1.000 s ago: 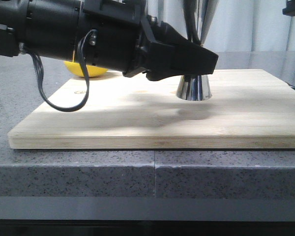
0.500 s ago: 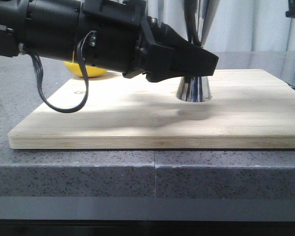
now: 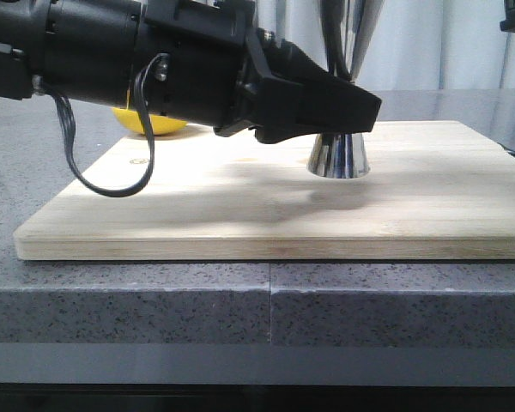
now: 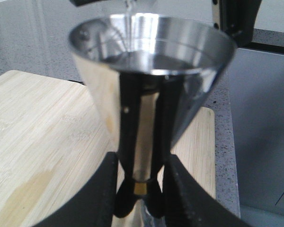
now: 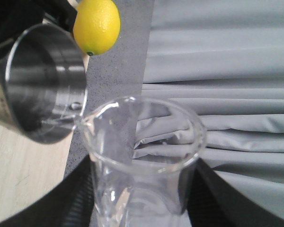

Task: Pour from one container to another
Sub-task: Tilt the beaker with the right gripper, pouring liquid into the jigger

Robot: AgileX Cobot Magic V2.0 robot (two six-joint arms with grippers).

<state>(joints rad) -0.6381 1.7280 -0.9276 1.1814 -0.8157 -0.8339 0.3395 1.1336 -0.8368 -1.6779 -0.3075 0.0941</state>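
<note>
The steel jigger (image 3: 337, 154) stands upright on the wooden board (image 3: 240, 206). My left gripper (image 3: 348, 107) reaches in from the left and is shut on its narrow gold waist. In the left wrist view the black fingers (image 4: 102, 189) press either side of the jigger (image 4: 151, 52), whose upper cup holds clear liquid. My right gripper (image 5: 142, 198) is shut on the clear glass beaker (image 5: 142, 142). The beaker is tilted, with its pouring lip over the rim of the jigger (image 5: 42, 85). The beaker and right gripper are hidden in the front view.
A yellow lemon (image 3: 150, 123) lies behind the left arm at the board's far left, also seen as the lemon (image 5: 97, 26) past the jigger. The board rests on a speckled grey counter (image 3: 266, 313). Grey curtains (image 5: 227, 71) hang behind.
</note>
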